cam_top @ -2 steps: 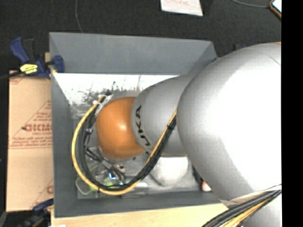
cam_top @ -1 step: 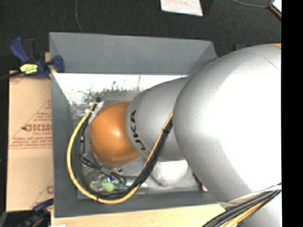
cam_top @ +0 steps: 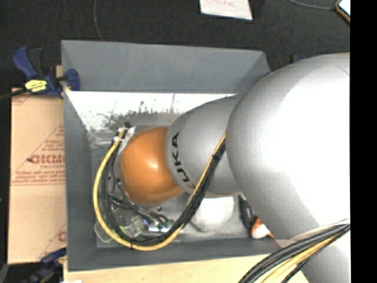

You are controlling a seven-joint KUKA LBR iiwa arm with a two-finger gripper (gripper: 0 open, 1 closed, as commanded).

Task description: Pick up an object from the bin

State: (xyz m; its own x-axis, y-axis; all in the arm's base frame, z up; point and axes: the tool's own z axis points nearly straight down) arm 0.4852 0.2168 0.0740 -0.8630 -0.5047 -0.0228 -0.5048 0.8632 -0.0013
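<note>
Low in the bin [cam_top: 78, 181], the arm's orange cover [cam_top: 147, 167] hides whether the end effector [cam_top: 134, 214] is open or closed.

Black letters "UKA", the readable part of the maker's name, run down the silver arm [cam_top: 203, 131] just beside its orange cover [cam_top: 147, 167]. Red handwriting on a white note [cam_top: 225, 5] beyond the bin [cam_top: 159, 69] appears to read "Done".

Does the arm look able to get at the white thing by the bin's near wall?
Probably, after a sideways shift: the white thing lies beside the orange wrist cover, partly under the grey link, with nothing seen on top of it.
</note>
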